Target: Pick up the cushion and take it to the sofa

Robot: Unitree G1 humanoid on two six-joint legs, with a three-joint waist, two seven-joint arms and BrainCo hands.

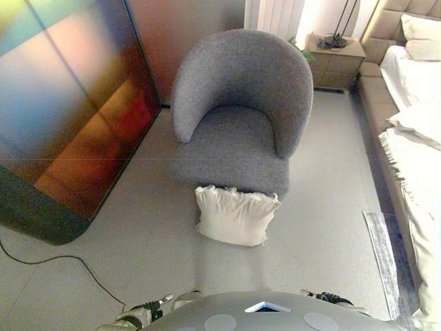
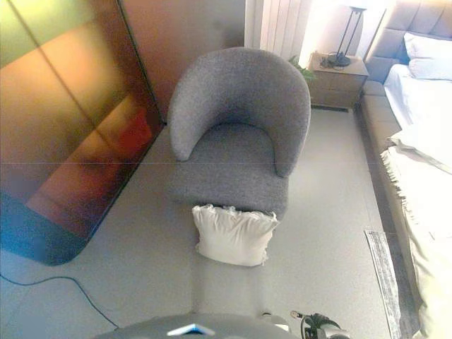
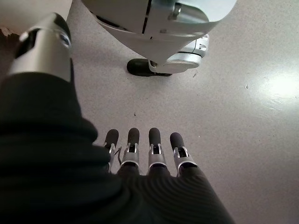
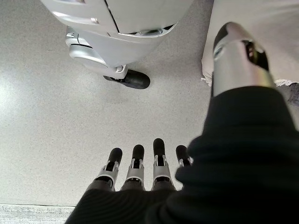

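Room, from the head views: a large glossy dark panel [image 1: 65, 117] fills your left, a bed [image 1: 420, 138] with pale bedding runs down your right, and a wooden nightstand [image 1: 335, 61] with a lamp stands at the far wall. Between them sits the grey armchair [image 1: 241, 110], rounded back, seat bare. It is the only sofa-like seat in view, so you should probably take it as the drop-off.

Step in hand, as judged: the pick-up is not begun. You are standing off from the target with both arms hanging low.

The cushion [image 1: 236, 215] lies on the floor [image 1: 138, 248], tight against the front edge of the chair base and leaning on it slightly. It is off-white, roughly square, soft and puckered, with creases gathered along the upper edge and slumped corners. Expect it to squash and fold under a grip.

Left hand [image 3: 145, 158]: fingers straight and relaxed, pointing at bare floor, nothing in it. Right hand [image 4: 140, 172]: same, fingers extended side by side, nothing held.

Next move calls for closing the gap, bending low, and bringing both hands to opposite sides of the cushion. A one-handed pinch on loose fabric may slip. The lift to the seat is then short.
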